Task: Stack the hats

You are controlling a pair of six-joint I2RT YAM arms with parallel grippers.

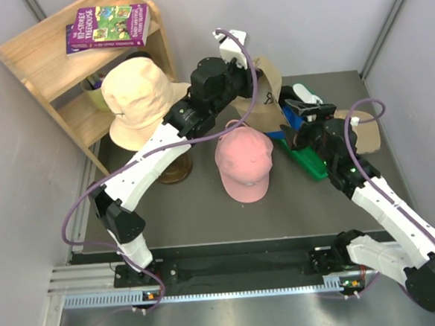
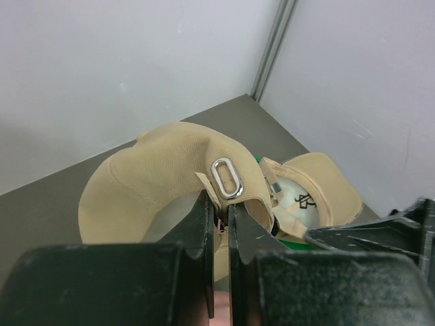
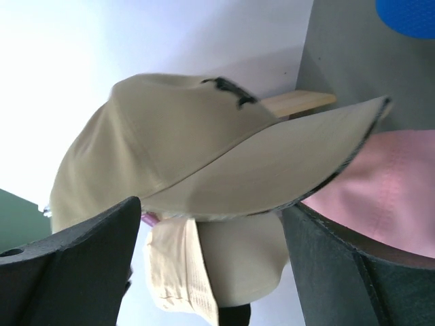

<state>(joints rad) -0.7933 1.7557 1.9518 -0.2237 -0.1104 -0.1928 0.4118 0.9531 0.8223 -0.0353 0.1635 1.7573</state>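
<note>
My left gripper is shut on the back strap of a khaki-tan cap, beside its metal buckle, and holds it off the table. A pink cap lies crown up at the table's middle. A second tan cap lies upside down at the right. A blue thing peeks out beside my right gripper, which is open, with the raised cap's brim hanging in front of its fingers. A pale peach hat sits on the head form.
A wooden shelf with a purple book stands at the back left. The head form's wooden stand sits left of the pink cap. A green flat piece lies under my right arm. Grey walls close the table's back and sides.
</note>
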